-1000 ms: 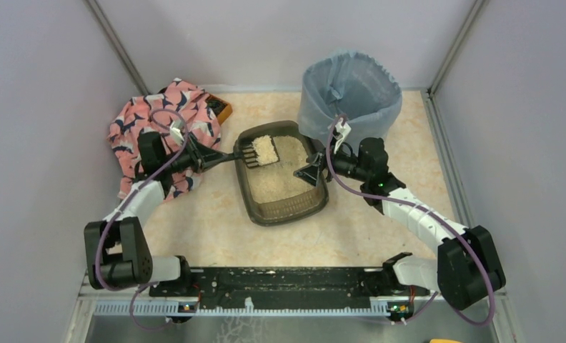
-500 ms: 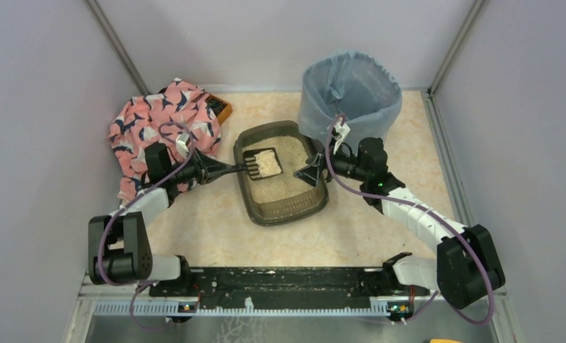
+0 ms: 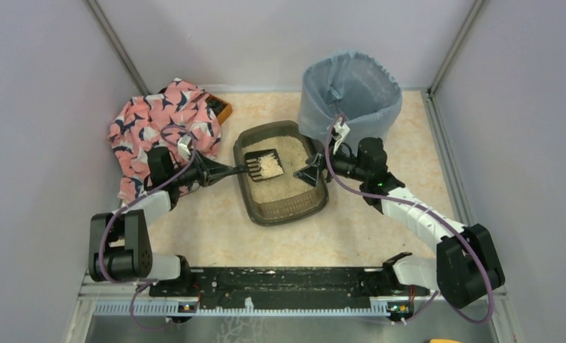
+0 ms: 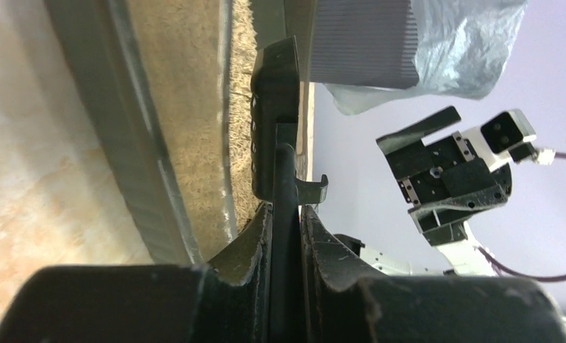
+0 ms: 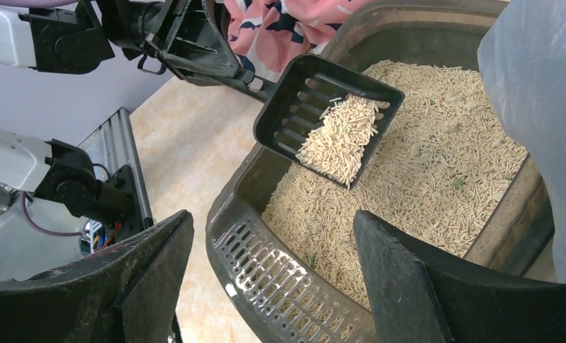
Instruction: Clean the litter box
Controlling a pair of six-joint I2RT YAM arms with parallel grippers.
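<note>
Left tool (image 3: 223, 170): clenched on the thin handle of the black slotted plastic scoop (image 5: 323, 118). The handle runs straight out between the two fingers, as the left wrist view shows. The scoop's blade lies just ahead of this tool's fingertips. It carries a small heap of beige granules (image 5: 337, 132) gathered toward its far lip.

Litter box (image 3: 284, 213): a dark grey-brown rectangular plastic tray with rounded corners and low walls. It stands on the beige mottled table (image 3: 209, 221) between the two tools, and its bed of beige sandy litter (image 5: 437, 164) lies under the scoop. The scoop's blade is over the side of the box nearest the left tool.

Right tool (image 3: 311, 173): released, jaws spread wide with nothing between them. It is at the box wall opposite the left tool and points across the litter toward the scoop.

Round bin with a blue-grey bag liner (image 3: 351, 93): just beside the right tool, next to the box's far corner.

Pink patterned cloth (image 3: 159, 118): bunched on the table behind the left tool.
</note>
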